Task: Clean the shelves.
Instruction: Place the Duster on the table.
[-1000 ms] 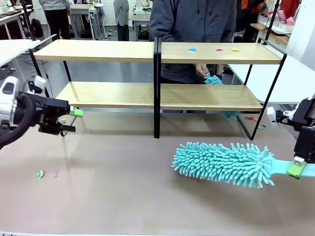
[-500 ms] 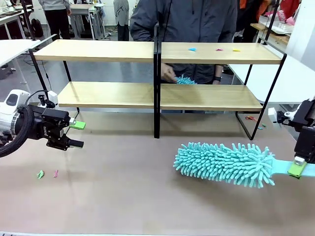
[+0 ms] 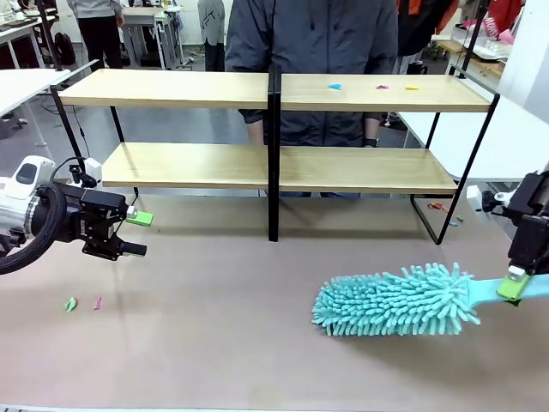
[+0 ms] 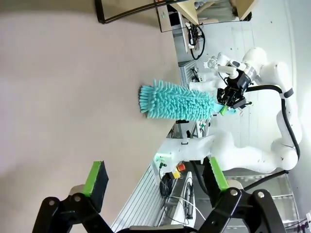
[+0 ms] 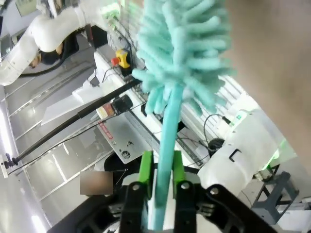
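**Duster handle cut off at the edge**

The right gripper [image 3: 515, 287] pinches the teal duster [image 3: 396, 301] by its handle, which runs past the frame edge. The left gripper [image 3: 135, 233] hangs spread and empty. The shelves [image 3: 268, 94] stand across the table's far side. The duster head has swung nearer (the person's small duster is gone).

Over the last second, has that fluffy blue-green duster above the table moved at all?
Yes. The duster has swung above the tabletop: its fluffy tip has moved right and nearer the camera, away from the shelves, with its handle in the right gripper fingers.
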You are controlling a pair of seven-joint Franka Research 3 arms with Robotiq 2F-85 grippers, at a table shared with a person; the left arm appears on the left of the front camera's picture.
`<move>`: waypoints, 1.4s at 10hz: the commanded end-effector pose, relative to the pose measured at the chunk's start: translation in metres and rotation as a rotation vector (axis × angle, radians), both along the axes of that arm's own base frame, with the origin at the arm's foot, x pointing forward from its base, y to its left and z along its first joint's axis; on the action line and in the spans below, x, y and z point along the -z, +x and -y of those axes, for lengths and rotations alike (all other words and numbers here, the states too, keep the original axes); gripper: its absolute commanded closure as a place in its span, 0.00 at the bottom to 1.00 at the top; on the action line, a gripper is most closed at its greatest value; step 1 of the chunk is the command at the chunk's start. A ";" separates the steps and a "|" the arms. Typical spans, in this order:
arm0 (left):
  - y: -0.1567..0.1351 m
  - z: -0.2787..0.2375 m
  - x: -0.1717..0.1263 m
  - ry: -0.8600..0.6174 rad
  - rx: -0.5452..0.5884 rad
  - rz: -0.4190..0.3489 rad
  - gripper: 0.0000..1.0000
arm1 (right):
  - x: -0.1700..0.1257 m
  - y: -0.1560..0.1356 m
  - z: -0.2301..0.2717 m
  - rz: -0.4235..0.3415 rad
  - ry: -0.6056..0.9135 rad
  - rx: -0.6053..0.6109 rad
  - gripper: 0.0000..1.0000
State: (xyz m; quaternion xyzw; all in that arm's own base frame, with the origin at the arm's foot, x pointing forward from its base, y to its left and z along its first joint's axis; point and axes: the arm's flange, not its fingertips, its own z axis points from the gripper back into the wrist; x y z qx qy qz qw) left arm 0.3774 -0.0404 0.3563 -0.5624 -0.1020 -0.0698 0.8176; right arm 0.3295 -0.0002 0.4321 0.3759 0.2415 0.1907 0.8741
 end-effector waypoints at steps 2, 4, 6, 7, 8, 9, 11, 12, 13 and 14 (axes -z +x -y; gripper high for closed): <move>0.001 0.003 -0.001 -0.011 -0.013 0.001 0.00 | -0.018 0.014 0.028 0.210 -0.098 0.266 0.00; 0.001 0.003 -0.001 -0.011 -0.013 0.001 0.00 | -0.028 0.014 0.060 0.326 -0.150 0.479 0.05; 0.001 0.003 -0.001 -0.011 -0.013 0.001 0.00 | -0.040 0.005 0.097 0.381 -0.219 0.648 0.00; 0.001 0.003 -0.001 -0.011 -0.013 0.001 0.00 | -0.049 -0.004 0.112 0.391 -0.152 0.680 0.00; 0.001 0.003 -0.001 -0.011 -0.013 0.001 0.00 | -0.064 -0.021 0.120 0.378 -0.031 0.641 0.00; 0.001 0.003 -0.001 -0.011 -0.013 0.001 0.00 | -0.071 -0.035 0.118 0.339 0.028 0.596 0.00; 0.001 0.003 -0.001 -0.011 -0.013 0.001 0.00 | -0.080 -0.068 0.122 0.318 0.227 0.582 0.00; 0.001 0.003 -0.001 -0.011 -0.013 0.001 0.00 | -0.074 -0.077 0.125 0.275 0.389 0.546 0.00; 0.001 0.003 -0.001 -0.011 -0.013 0.001 0.00 | -0.060 -0.074 0.122 0.156 0.446 0.494 0.00; 0.001 0.003 -0.001 -0.011 -0.013 0.001 0.00 | -0.086 -0.070 0.119 0.308 0.219 0.562 0.00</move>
